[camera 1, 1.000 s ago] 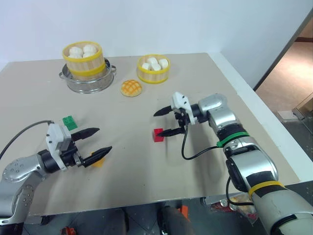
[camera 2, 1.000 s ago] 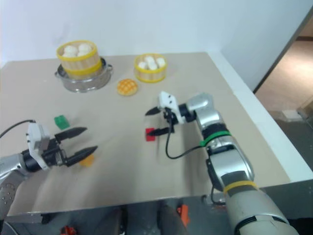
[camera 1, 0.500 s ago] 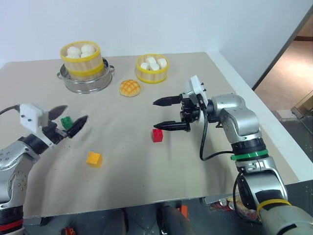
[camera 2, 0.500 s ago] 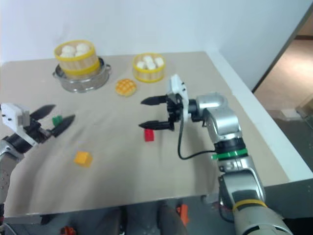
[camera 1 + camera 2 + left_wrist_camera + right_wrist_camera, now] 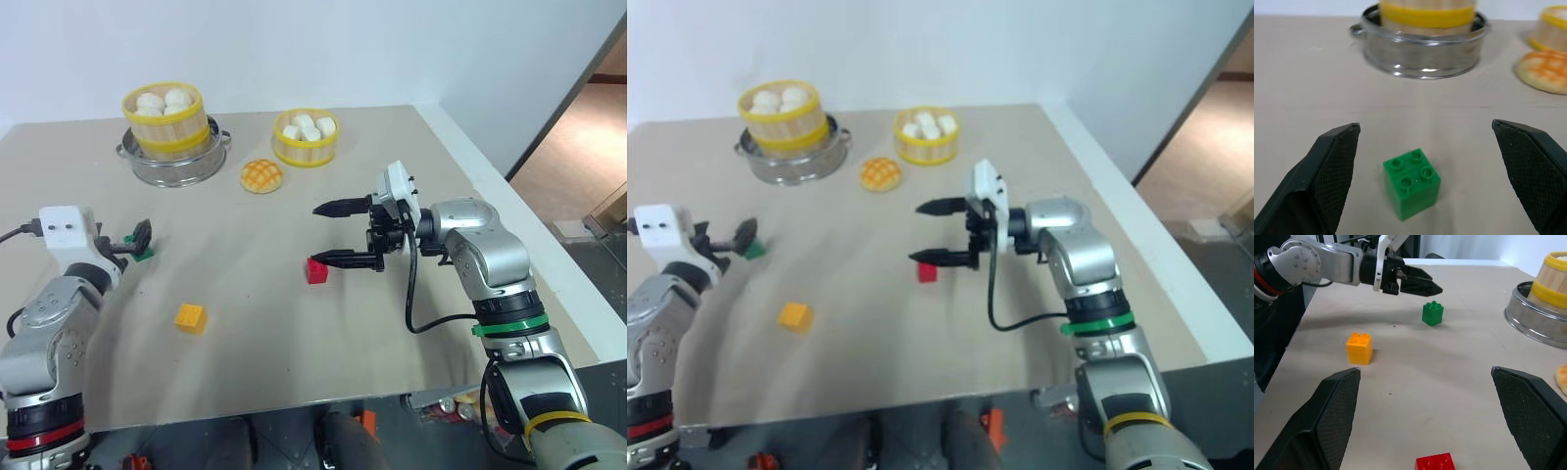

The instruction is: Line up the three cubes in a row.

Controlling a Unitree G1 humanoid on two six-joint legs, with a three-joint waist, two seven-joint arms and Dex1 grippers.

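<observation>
At the table's left side, the left pincer (image 5: pixel 1425 161) is spread wide and level, its fingers to either side of the green cube (image 5: pixel 1411 182), which sits on the table (image 5: pixel 255 333) between them but nearer one finger, touching neither. To grip well, I judge the pincer should centre itself on the cube and go a little further forward before pinching, so that the pads meet flat faces and not a corner; the cube lies turned at an angle to the fingers, so a small wrist turn would help.

Near the table's middle, the right pincer (image 5: pixel 331 234) is likewise spread and holds nothing, pointing toward the robot's left with its lower finger just above the red cube (image 5: pixel 315 270). The orange cube (image 5: pixel 190 318) lies alone toward the near edge, between the other two but well apart from both, so no row exists yet.

The left wrist view shows the green cube's angle and its off-centre place between the fingers, which the eye views hide behind the pincer. The right wrist view takes in all three cubes and the left pincer at once. The eye views alone show the bun (image 5: pixel 263 175) and both steamer baskets (image 5: pixel 307 137) whole, well beyond the cubes.
</observation>
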